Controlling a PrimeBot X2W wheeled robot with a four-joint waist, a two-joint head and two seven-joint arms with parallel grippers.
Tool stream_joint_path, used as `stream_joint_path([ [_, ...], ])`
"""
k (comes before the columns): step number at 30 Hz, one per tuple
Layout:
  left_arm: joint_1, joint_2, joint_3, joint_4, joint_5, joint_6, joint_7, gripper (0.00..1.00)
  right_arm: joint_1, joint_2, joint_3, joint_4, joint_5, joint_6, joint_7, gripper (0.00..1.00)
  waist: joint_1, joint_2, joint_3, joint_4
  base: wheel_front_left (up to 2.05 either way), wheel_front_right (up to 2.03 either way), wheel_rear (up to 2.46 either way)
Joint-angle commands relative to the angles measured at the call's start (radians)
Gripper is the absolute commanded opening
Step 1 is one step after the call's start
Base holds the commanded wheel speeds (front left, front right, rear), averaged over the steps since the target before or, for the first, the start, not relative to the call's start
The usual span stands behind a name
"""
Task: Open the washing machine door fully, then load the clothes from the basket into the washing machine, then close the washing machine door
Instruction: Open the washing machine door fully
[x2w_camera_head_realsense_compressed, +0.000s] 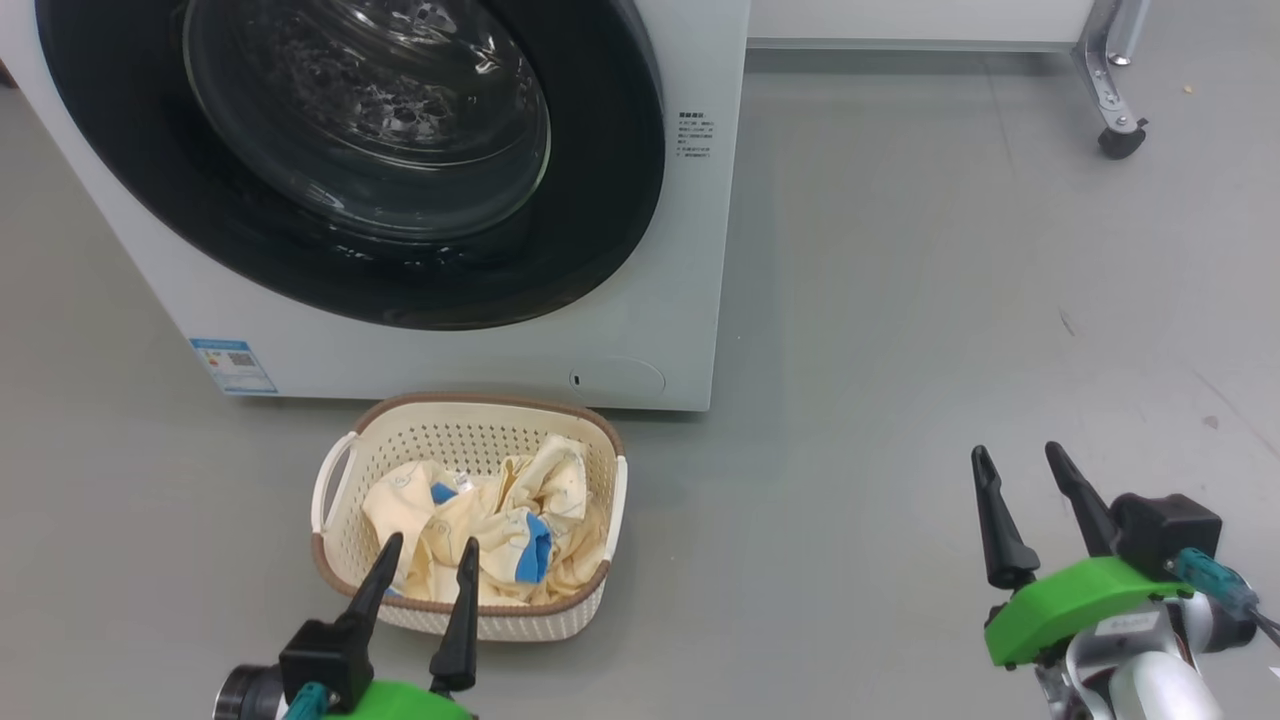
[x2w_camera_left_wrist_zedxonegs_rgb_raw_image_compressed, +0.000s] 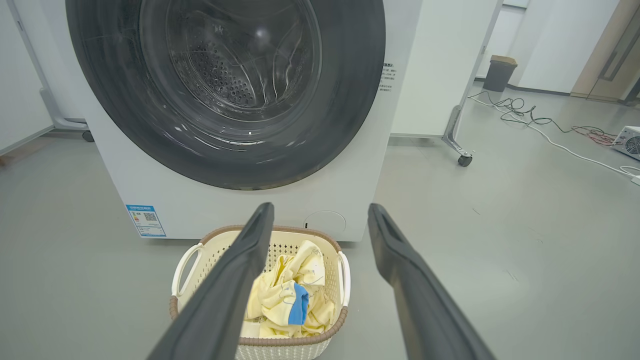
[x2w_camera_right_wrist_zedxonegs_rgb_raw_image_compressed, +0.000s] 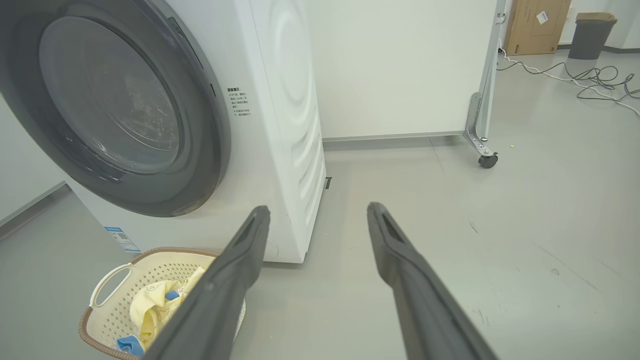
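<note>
Grey, smooth floor (x2w_camera_head_realsense_compressed: 900, 350) runs under everything, with its widest bare stretch on the robot's right.

Nearest, the left gripper (x2w_camera_head_realsense_compressed: 430, 548) has its two dark fingers spread wide and holds nothing. In the head view its tips show over the near rim of the basket (x2w_camera_head_realsense_compressed: 450, 440). How high it stands above the rim cannot be told. The right gripper (x2w_camera_head_realsense_compressed: 1017, 452) is equally spread and empty. It hangs over bare floor, well apart from the basket and the machine.

The basket sits on the floor just in front of the washing machine (x2w_camera_head_realsense_compressed: 690, 250), below the middle of its front. No floor shows between the basket's far rim and the machine's base. The clothes (x2w_camera_head_realsense_compressed: 510, 510) lie crumpled inside it, pale yellow with blue cuffs, heaped toward the basket's right side.

Behind it, the washing machine door (x2w_camera_head_realsense_compressed: 600, 200) is shut, its black rim lying flat against the white front. A blue label (x2w_camera_head_realsense_compressed: 233, 365) is at the lower left corner and a round service flap (x2w_camera_head_realsense_compressed: 620, 378) at the lower right. The machine's right front edge borders the open floor.

Farther right, a white panel (x2w_camera_right_wrist_zedxonegs_rgb_raw_image_compressed: 400, 75) stands on a castor (x2w_camera_head_realsense_compressed: 1120, 140). Beyond it, cables (x2w_camera_right_wrist_zedxonegs_rgb_raw_image_compressed: 590, 77) trail across the floor toward a dark bin (x2w_camera_right_wrist_zedxonegs_rgb_raw_image_compressed: 592, 27).
</note>
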Motion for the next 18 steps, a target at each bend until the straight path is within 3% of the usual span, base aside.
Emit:
stream_joint_path([
  [1,-0.036,0.007,0.039,-0.037,-0.005,0.009,-0.014,1.00,-0.058,-0.013,0.021,-0.030,-0.008,-0.003,-0.004,1.00,-0.0001,0.0000,0.000,0.001,0.00,0.00,0.00],
  [18,-0.033,0.007,0.047,-0.040,-0.007,0.015,-0.014,1.00,-0.054,-0.013,0.028,-0.033,-0.007,-0.003,-0.003,1.00,-0.0001,0.0000,0.003,0.010,0.00,0.00,0.00],
])
